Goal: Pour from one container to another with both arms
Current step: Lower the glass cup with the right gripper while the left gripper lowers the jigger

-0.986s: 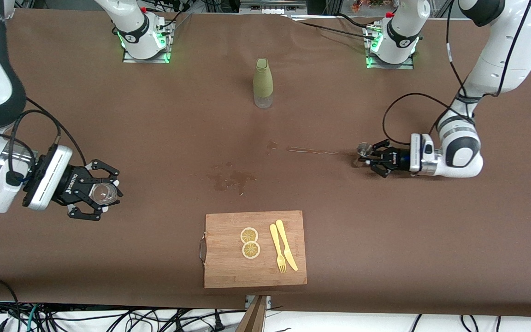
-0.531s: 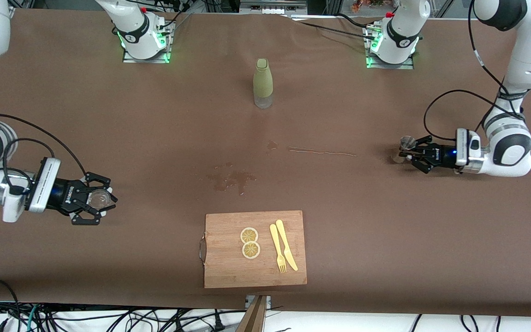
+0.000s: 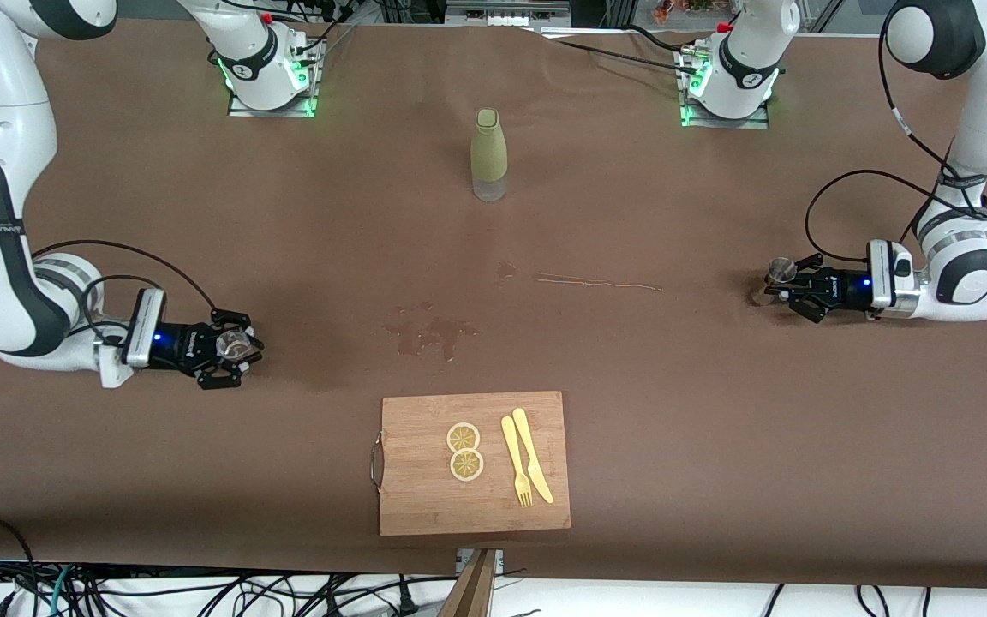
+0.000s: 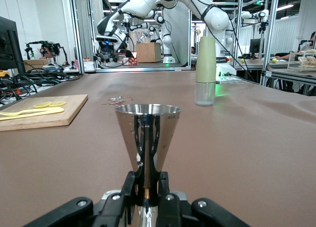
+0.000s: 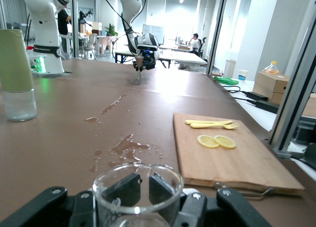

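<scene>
Gripping jigger (image 4: 147,133), glass (image 5: 137,186); wrist-close

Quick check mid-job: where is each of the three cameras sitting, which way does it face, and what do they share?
Front view: high across the table, facing both bases; shows both arms, left gripper holding a metal jigger, right gripper holding a clear glass.
Left wrist view: low on the left arm, looking over its jigger toward the right arm's end.
Right wrist view: low on the right arm, looking over its glass toward the left arm's end.
Shared: all show the green bottle and cutting board.
</scene>
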{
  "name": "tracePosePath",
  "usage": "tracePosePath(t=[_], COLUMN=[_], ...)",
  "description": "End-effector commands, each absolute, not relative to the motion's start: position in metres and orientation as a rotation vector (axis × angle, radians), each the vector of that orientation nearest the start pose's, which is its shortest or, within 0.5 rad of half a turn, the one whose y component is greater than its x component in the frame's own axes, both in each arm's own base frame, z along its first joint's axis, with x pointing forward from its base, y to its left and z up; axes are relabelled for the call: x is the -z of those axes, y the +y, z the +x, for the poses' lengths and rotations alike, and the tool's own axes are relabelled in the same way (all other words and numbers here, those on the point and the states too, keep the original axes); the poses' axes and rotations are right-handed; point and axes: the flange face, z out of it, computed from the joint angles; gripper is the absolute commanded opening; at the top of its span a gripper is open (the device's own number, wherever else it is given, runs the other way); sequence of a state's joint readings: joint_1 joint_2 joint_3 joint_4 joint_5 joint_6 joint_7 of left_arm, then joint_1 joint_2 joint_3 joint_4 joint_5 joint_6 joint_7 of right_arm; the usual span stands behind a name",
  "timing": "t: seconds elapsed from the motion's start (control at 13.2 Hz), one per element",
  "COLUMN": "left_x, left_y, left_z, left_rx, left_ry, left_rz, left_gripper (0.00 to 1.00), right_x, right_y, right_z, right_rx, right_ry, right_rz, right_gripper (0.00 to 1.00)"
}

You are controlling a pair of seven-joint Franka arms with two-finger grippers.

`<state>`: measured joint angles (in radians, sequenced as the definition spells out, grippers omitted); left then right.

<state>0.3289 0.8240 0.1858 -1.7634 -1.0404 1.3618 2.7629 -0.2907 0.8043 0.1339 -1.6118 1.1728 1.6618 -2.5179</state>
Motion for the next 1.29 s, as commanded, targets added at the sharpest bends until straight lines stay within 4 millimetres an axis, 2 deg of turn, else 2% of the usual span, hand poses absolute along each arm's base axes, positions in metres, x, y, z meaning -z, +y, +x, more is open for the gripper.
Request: tracePosePath(t=[0.0, 0.08, 0.23, 0.46, 0.91, 0.99, 1.06, 1.14, 1.21], left_x=[-0.096, -0.091, -0.085, -0.077, -0.054, -0.052, -0.053, -0.053, -0.058], left_y=[0.177, 0.178, 0.178, 0.180, 0.186, 0.187, 0.185, 0.185, 0.187], left_z=[0.523, 0.524, 0.522, 0.520, 0.515, 0.515, 0.516, 0.517, 0.523], left_rx=[-1.134, -1.138, -1.147, -1.158, -1.133, -1.130, -1.132, -1.131, -1.123], left_ry=[-1.549, -1.546, -1.540, -1.545, -1.530, -1.533, -1.536, -1.536, -1.542], left_rz=[1.107, 1.093, 1.078, 1.068, 1.092, 1.099, 1.096, 1.100, 1.110], left_gripper=[0.00, 0.00, 0.00, 0.00, 0.00, 0.10, 0.44, 0.97, 1.00], right_x=[-0.150, -0.140, -0.109, -0.075, -0.065, -0.060, -0.055, -0.052, -0.051], right_y=[-0.029, -0.037, -0.035, -0.037, -0.041, -0.040, -0.040, -0.040, -0.040], right_z=[0.614, 0.605, 0.581, 0.565, 0.561, 0.559, 0.558, 0.557, 0.556], right_rx=[1.154, 1.166, 1.154, 1.171, 1.165, 1.161, 1.157, 1.161, 1.161], right_ry=[-1.426, -1.438, -1.414, -1.416, -1.417, -1.410, -1.406, -1.409, -1.409], right_rz=[-1.267, -1.268, -1.260, -1.237, -1.257, -1.259, -1.268, -1.264, -1.264], right_gripper=[0.19, 0.19, 0.20, 0.20, 0.24, 0.25, 0.25, 0.25, 0.25])
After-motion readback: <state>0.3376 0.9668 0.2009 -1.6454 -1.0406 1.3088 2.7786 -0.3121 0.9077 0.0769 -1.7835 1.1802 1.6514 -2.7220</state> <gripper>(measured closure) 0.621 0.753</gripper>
